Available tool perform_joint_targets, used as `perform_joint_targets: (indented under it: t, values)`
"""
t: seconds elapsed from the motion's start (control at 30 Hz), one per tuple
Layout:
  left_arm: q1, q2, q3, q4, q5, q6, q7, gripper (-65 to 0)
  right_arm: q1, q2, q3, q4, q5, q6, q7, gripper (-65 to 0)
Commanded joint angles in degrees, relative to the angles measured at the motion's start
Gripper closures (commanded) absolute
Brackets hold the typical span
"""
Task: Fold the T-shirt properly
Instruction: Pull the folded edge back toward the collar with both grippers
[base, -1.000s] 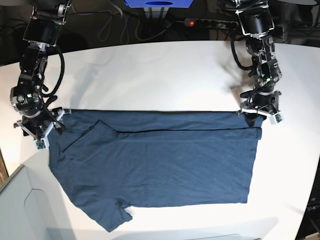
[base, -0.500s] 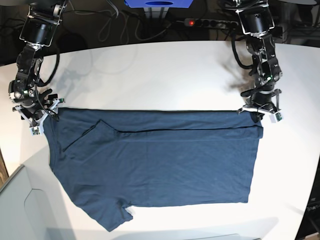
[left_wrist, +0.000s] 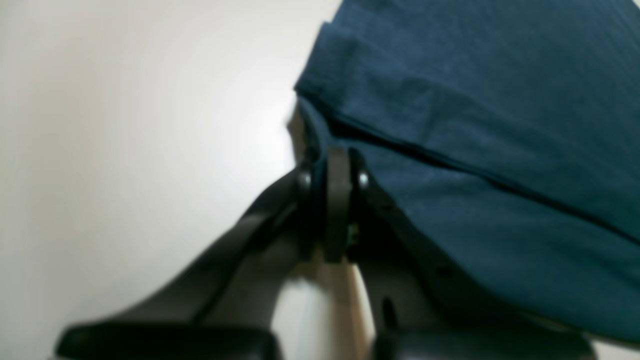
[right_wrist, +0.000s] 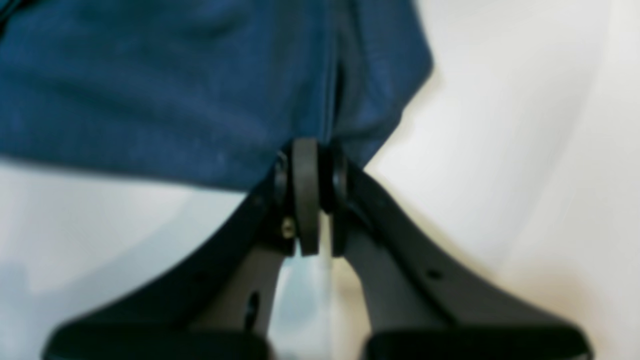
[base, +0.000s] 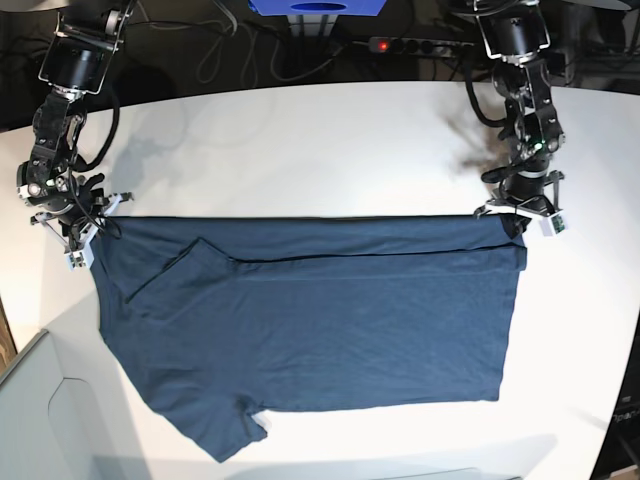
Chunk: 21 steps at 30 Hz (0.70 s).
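The T-shirt (base: 310, 330) lies spread flat on the white table (base: 300, 150), its far strip folded over. The left end effector (base: 521, 222) is clamped on one far corner of the T-shirt, and the right end effector (base: 82, 232) is clamped on the other. No containers hold anything here.

Both arms reach down from the far edge of the worktop (base: 320, 150), wrists bent so the tools point downward.

Left tool (base: 522, 222): at the right of the base view, jaws pressed together on the upper corner of the T-shirt (base: 320, 320). In the left wrist view the fingers (left_wrist: 338, 200) meet with cloth pinched between them.

Right tool (base: 82, 240): at the left of the base view, jaws likewise closed on the opposite upper corner. In the right wrist view the fingers (right_wrist: 306, 195) clamp the fabric edge.

Wrist views blurred.
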Motion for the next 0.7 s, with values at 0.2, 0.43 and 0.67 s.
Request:
perform_joint_targets:
  t: [0.2, 0.43, 0.67]
  values:
    - [3.5, -1.1, -0.3, 10.4, 0.4, 0.7, 0.7, 0.0, -1.6, 2.9, 0.1, 18.9, -0.2, 1.6, -8.2, -0.1]
    - [1.3, -3.0, -0.1, 14.9, 0.5, 0.8, 0.8, 0.0, 4.7, 2.9, -0.4, 22.8, -0.2, 1.6, -11.8, -0.1]
    - [-8.1, -4.3, -0.3, 9.9, 0.4, 0.6, 8.3, 0.0, 16.9, 2.9, -4.1, 10.9, -0.3, 1.3, -11.8, -0.1]
